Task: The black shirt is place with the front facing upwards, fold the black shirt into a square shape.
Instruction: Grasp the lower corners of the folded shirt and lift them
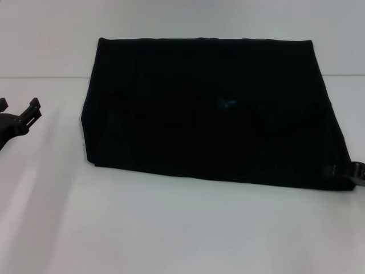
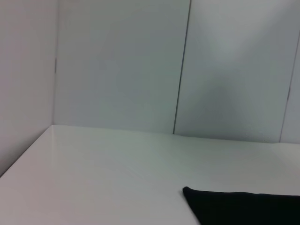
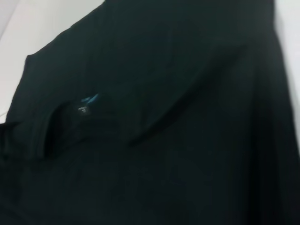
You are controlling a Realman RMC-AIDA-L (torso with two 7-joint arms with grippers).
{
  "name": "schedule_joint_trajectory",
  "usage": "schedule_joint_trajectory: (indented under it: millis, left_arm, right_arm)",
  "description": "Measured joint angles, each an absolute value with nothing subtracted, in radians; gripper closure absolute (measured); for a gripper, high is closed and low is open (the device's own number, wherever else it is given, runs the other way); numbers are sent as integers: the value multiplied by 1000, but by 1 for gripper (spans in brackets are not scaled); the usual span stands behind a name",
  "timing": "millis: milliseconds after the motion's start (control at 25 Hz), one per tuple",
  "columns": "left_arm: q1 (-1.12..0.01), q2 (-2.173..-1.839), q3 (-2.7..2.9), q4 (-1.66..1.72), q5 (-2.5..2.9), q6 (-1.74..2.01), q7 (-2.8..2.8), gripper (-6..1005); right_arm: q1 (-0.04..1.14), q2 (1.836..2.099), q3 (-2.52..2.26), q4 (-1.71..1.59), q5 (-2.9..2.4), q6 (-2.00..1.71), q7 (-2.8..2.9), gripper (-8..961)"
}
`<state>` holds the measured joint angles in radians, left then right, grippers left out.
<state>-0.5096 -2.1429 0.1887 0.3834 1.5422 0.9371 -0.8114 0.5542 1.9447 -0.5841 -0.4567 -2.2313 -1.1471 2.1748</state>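
Observation:
The black shirt [image 1: 211, 108] lies on the white table [image 1: 171, 228] as a wide folded rectangle, with its small blue neck label [image 1: 227, 103] showing near the middle. The chest letters are hidden. My left gripper [image 1: 19, 109] is open and empty at the far left, well clear of the shirt. My right gripper [image 1: 352, 172] is at the shirt's near right corner, mostly cut off by the picture edge. The right wrist view is filled with the shirt's folds [image 3: 187, 140] and the label [image 3: 89, 99]. The left wrist view shows one shirt corner [image 2: 234, 208].
Bare white table surface [image 1: 45, 217] lies to the left of the shirt and in front of it. A pale panelled wall [image 2: 140, 70] stands behind the table's far edge.

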Motion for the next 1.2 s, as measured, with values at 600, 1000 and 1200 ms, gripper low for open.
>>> schedule_joint_trajectory:
  millis: [600,1000,1200]
  left_arm:
    - [-499,-2147,197,383,1543,928,-816,202]
    - [-413,-2059,569,427,1606,1053,-1119,200]
    - [-428,-2009,651,458,1750,1184,-1213,200]
  right_arm:
    - [530,1942,-583,-465,-2232,-1154,2167,803]
    - [528,1936,-571,-477,-2226,-1177,2139,899]
    - [524,1936,-571,-478,-2226,-1187,2119,899]
